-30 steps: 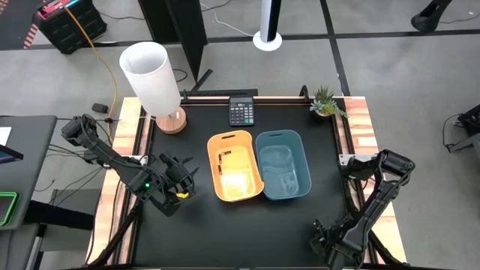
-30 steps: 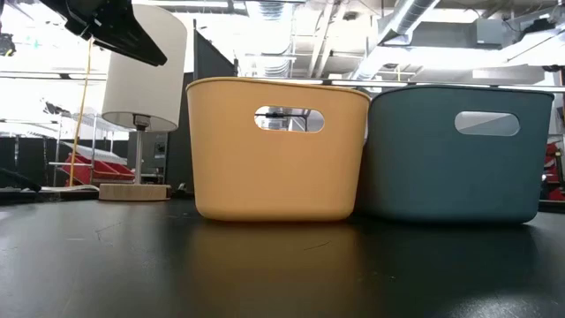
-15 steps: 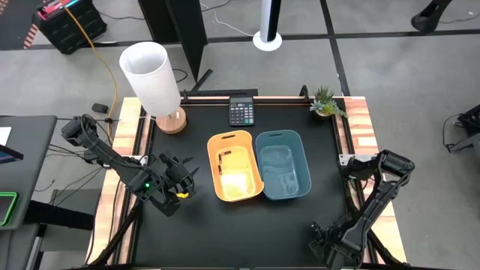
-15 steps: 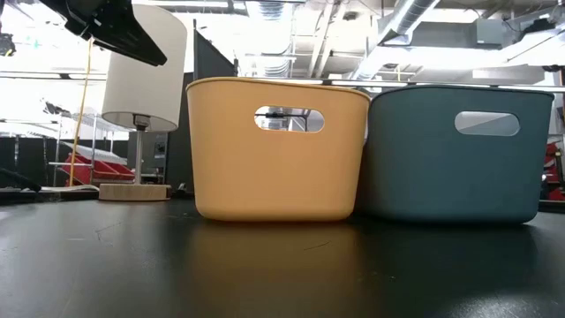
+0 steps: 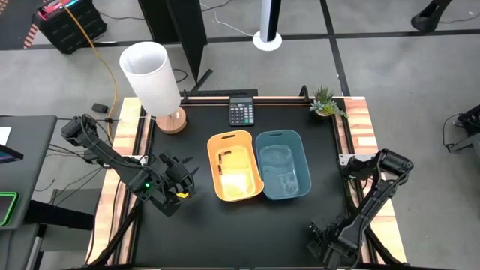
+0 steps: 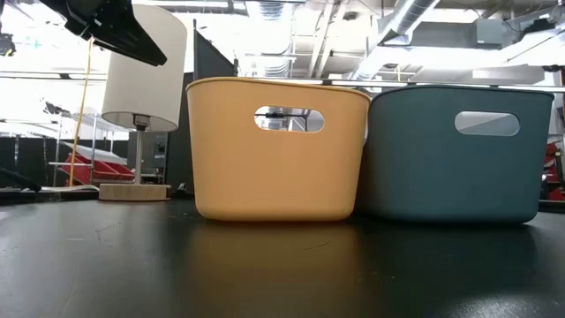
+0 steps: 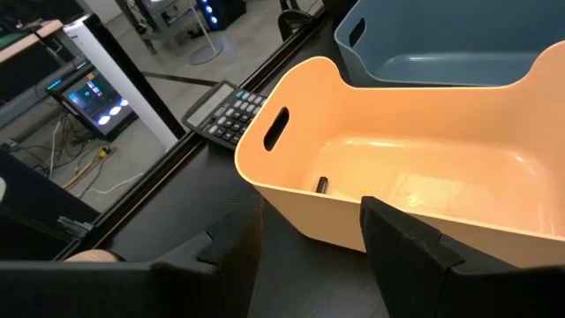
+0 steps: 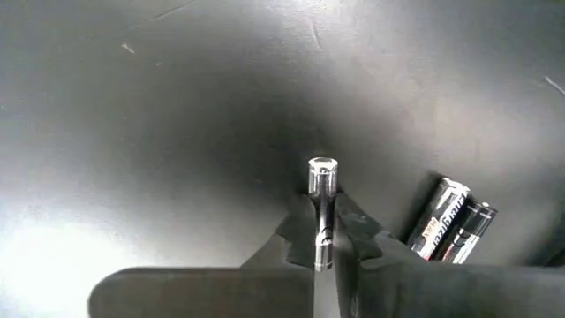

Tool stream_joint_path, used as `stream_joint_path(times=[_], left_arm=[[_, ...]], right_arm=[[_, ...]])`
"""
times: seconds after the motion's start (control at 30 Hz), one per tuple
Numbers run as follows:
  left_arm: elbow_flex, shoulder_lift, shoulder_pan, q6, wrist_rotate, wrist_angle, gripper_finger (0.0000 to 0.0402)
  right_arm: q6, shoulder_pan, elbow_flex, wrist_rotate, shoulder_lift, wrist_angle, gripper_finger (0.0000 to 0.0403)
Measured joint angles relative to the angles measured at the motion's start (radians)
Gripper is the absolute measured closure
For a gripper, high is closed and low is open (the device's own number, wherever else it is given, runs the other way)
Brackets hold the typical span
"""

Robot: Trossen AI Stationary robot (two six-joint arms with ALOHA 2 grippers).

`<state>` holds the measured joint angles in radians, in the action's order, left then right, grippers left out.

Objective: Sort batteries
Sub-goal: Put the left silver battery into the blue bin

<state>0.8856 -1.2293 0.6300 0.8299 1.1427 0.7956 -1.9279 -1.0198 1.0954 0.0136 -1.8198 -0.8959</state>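
My right gripper is near the table's front right edge, shut on a slim silvery battery. Two dark batteries lie side by side on the black table just beside it. An orange bin and a blue bin stand mid-table, touching. Two dark batteries lie on the orange bin's floor. My left gripper hangs open above the table, left of the orange bin, with nothing between its fingers. My right gripper pinches the silvery battery's body between its two fingers. The battery lies along the fingers, and its capped end sticks out past the fingertips. The fingers slant down at the table. Whether the battery touches the table, I cannot tell.
A black calculator lies at the far edge behind the bins. A white lamp on a wooden base stands at the far left corner, and a small plant at the far right. Bare black tabletop stretches in front of the bins.
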Motion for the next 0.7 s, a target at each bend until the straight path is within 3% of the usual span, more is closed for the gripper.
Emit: stream_joint_path(times=[0.7], left_arm=[[0.0,0.0,0.0,0.0,0.002,0.0,0.0217]], right_arm=[[0.128,0.015,0.099,0.041,-0.001,-0.077,0.0388]])
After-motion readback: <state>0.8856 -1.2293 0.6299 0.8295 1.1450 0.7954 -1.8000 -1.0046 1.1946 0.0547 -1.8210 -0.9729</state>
